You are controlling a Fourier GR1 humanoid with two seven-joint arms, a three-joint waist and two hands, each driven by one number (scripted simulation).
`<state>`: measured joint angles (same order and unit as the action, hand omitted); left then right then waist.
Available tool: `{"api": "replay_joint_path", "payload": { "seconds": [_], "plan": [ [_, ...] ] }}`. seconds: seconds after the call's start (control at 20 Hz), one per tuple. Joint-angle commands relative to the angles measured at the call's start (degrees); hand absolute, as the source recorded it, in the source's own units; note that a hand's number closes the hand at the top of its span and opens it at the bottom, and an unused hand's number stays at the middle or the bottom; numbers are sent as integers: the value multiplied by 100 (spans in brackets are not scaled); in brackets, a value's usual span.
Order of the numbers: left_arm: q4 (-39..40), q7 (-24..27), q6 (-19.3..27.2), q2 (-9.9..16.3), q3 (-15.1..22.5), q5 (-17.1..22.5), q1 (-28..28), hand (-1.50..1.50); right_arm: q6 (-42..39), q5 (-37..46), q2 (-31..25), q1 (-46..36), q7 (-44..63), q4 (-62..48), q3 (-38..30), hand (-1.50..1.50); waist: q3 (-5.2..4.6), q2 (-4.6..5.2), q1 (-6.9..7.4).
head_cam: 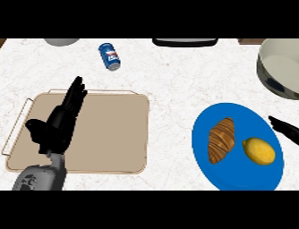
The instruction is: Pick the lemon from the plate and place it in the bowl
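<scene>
Lemon [259, 150] seen on plate [208, 118] beside pastry [221, 139]; bowl [279, 74] at bench's right edge seemingly unfilled. Right hand [296, 135] near lemon, fingers straight, nothing gripped. Left hand [58, 123] rested open over tray [113, 134]. Pick and placement left undone.

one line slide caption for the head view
Right hand nears lemon on blue plate, bowl beyond.

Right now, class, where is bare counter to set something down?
Free: the counter between the tray and the blue plate, and between the can and the bowl. Crowded: the plate, with pastry, lemon and the right robot hand alongside.
</scene>
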<state>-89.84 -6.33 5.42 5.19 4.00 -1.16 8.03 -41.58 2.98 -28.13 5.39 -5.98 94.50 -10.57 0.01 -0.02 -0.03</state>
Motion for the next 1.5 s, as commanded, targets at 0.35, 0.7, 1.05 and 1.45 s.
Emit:
{"api": "replay_joint_path", "payload": {
  "seconds": [0.35, 0.7, 1.05, 1.45],
  "plan": [
    [-210, -310, -200, 29, -196, -19, 112, 0, 257, 851, 621, -313, -346, -576, 73, -150, 0, -1, 4],
    [98, -186, -122, -43, -275, -70, 353, 0, 1106, 2231, 334, -704, -1173, -1677, 298, -150, 2, 6, 15],
    [189, 173, -55, -321, -41, -344, 19, 0, 899, 2408, 659, -470, -1241, -1415, 518, -150, -1, 0, -6],
    [319, 362, -228, -169, -315, -147, -7, 0, 1434, 3381, 254, -369, -2779, -1637, 1153, 150, -1, 2, -8]
  ]
}}
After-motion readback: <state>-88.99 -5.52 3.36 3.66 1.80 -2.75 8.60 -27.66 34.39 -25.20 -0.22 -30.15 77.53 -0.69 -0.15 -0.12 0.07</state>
